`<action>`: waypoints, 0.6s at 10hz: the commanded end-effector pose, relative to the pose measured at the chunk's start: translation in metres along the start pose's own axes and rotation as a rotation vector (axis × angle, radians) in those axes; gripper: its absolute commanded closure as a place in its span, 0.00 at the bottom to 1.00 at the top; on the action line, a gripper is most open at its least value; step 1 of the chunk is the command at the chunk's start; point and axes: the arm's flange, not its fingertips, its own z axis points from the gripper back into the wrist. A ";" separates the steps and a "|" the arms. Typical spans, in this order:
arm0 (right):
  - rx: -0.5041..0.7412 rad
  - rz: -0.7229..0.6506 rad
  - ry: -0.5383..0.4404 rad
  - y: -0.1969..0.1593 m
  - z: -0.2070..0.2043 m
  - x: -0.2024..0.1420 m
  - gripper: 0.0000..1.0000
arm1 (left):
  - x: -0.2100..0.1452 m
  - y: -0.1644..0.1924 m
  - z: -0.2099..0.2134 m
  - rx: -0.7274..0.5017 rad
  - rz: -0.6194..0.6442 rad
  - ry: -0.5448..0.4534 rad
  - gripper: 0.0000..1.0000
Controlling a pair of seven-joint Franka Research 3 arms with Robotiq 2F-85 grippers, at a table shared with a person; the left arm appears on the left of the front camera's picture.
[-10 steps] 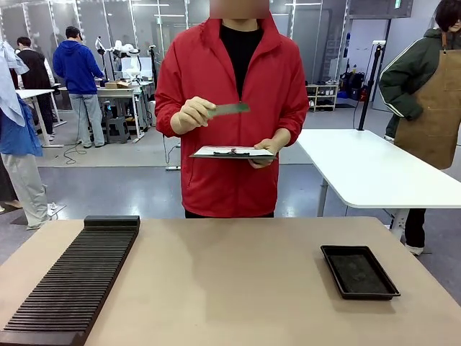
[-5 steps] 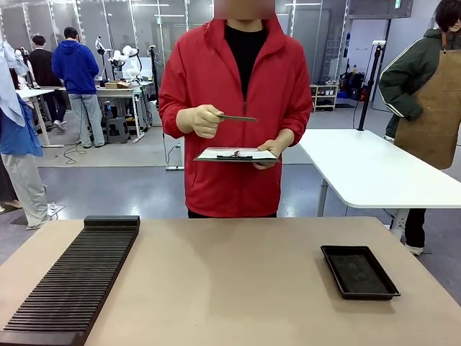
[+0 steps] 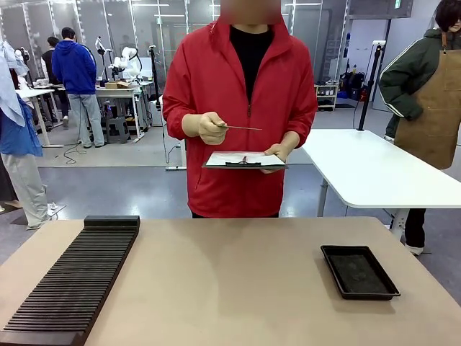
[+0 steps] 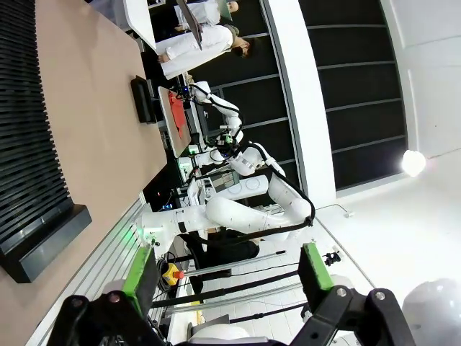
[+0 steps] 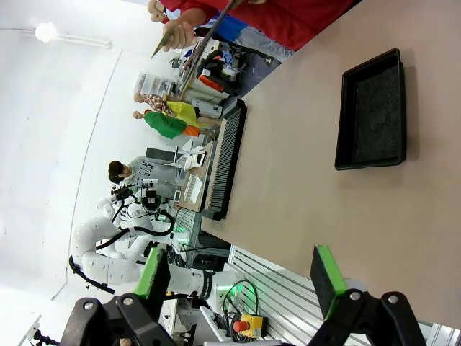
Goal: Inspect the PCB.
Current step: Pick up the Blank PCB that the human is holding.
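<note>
Lower left of the front view, a black ribbed rack (image 3: 72, 281) lies on the table (image 3: 230, 288). Upper centre, a person in a red jacket pinches the PCB (image 3: 243, 128) edge-on in one hand (image 3: 207, 128), above a clipboard (image 3: 245, 160). A black tray (image 3: 359, 271) sits lower right. In the wrist views, the left gripper (image 4: 227, 274) and right gripper (image 5: 240, 280) stand wide apart, holding nothing.

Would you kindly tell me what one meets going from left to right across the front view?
Long black slotted rack → thin green PCB held up edge-on → shallow black rectangular tray.
</note>
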 end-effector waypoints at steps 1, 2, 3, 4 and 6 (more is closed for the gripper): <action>0.012 0.018 -0.002 0.001 0.001 0.000 0.00 | -0.001 -0.002 0.000 0.001 -0.004 -0.002 0.00; 0.012 0.018 -0.002 0.001 0.001 0.000 0.00 | -0.001 -0.002 0.000 0.001 -0.004 -0.002 0.00; 0.012 0.018 -0.002 0.001 0.001 0.000 0.00 | -0.001 -0.002 0.000 0.001 -0.004 -0.002 0.00; 0.012 0.018 -0.002 0.001 0.001 0.000 0.00 | -0.001 -0.002 0.000 0.001 -0.004 -0.002 0.00; 0.012 0.018 -0.002 0.001 0.001 0.000 0.00 | -0.001 -0.002 0.000 0.001 -0.004 -0.002 0.00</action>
